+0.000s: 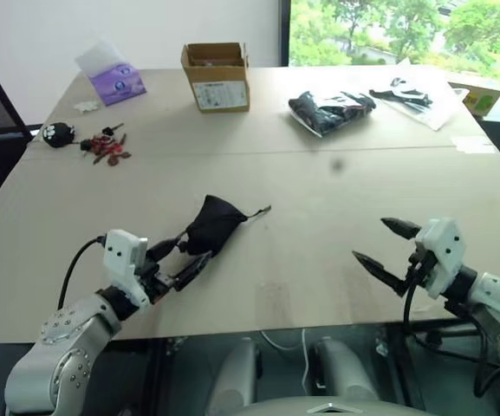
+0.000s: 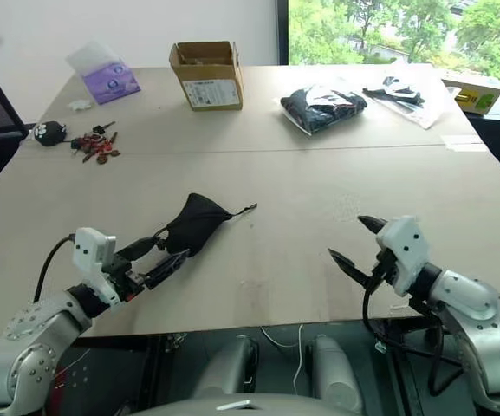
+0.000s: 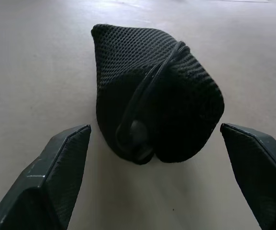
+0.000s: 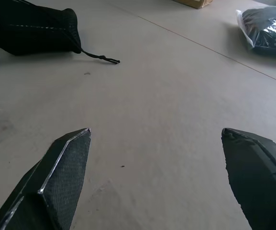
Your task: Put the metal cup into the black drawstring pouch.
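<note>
On the worktop point(image 1: 336, 251), black drawstring pouch point(image 1: 212, 224) lying bulged and cinched, likely cup already inside; left claw point(image 1: 180, 257) and right claw point(image 1: 386, 245) both spread, holding nothing.

Black drawstring pouch point(image 3: 152, 96) of matt, coarse mesh cloth; table point(image 1: 319, 225) smooth, pale, matt wood-like board; cardboard box point(image 1: 217, 76); glossy clear plastic bag point(image 1: 329, 111); fingers point(image 4: 61, 177) finely textured black.
</note>
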Motion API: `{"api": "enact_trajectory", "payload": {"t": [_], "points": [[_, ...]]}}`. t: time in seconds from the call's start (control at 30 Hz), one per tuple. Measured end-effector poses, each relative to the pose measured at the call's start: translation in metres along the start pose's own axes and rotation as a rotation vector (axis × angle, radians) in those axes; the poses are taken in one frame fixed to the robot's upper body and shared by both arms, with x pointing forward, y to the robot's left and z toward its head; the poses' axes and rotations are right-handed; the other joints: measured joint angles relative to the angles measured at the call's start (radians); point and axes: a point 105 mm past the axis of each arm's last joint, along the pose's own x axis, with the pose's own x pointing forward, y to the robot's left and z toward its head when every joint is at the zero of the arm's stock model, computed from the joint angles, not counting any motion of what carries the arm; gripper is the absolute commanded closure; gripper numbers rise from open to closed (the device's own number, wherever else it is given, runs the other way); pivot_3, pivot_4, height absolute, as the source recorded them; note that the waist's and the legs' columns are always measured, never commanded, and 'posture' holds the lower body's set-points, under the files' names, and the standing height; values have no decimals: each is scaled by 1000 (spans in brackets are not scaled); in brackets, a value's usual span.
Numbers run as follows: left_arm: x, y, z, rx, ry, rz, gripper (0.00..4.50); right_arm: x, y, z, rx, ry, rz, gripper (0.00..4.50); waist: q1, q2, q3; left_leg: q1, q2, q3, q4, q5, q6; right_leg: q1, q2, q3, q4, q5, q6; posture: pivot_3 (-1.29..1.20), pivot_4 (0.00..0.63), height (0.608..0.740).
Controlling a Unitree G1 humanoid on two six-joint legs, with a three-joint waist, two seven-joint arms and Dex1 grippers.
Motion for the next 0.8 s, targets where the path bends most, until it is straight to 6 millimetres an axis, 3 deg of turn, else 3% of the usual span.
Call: {"api": "enact_trajectory", "payload": {"t": [0.07, 0.1, 0.2, 0.3, 0.5, 0.53, 0.57, 0.67, 0.8], "points": [[32, -10, 15, 25, -42, -61, 0, 5, -1, 3, -19, -15, -8, 80, 17, 0, 0, 0, -2, -1, 2, 1, 0, 1, 1, -2, 0, 0, 0, 0, 150, 740], [59, -24, 28, 26, -84, -130, 0, 7, -1, 5, -26, -26, -12, 80, 23, -2, 0, 1, -2, 0, 3, 1, 1, 3, 1, -1, 0, 0, 0, 0, 150, 740], [88, -42, 42, 33, -107, -217, 0, 6, -2, 4, -32, -22, -24, 80, 21, -3, -1, 0, -3, 1, 3, 1, 1, 3, 1, 1, -1, 3, 4, 0, 150, 740], [103, -53, 51, 24, -128, -274, 0, 6, -4, 5, -39, -22, -39, 80, -3, -3, -1, 0, -2, 2, -1, 0, 1, 0, 1, 2, 0, 5, 0, 0, 150, 740], [87, -40, 39, 15, -102, -255, 0, 4, -8, 6, -45, -24, -72, 80, -23, -3, -1, 1, -1, -1, -11, 0, 0, -3, 1, 3, -1, 4, -1, 0, 150, 740], [78, -35, 35, 3, -102, -237, 0, 3, -6, 6, -47, -25, -74, 80, -25, -3, -1, 1, 0, -1, -12, 0, 0, -4, 1, 3, -2, 4, -2, 0, 150, 740], [57, -18, 25, -18, -85, -173, 0, -1, -1, 3, -38, -14, -68, 80, -22, -3, 0, 1, 0, -2, -12, 0, 0, -4, 0, 2, -3, 3, -2, 0, 150, 740], [25, -15, 22, -11, -90, -146, 0, -6, 8, 8, -44, -42, -46, 80, -18, -3, 0, 1, 0, -2, -12, 0, 0, -2, -3, 2, -5, 3, -1, 0, 150, 740], [-10, -2, 10, -25, -44, -60, 0, -18, 8, 0, -38, -17, -70, 80, -12, -3, 0, 1, 0, -2, -11, 0, 1, -2, -3, 1, -5, 1, 1, 0, 150, 740]]}}
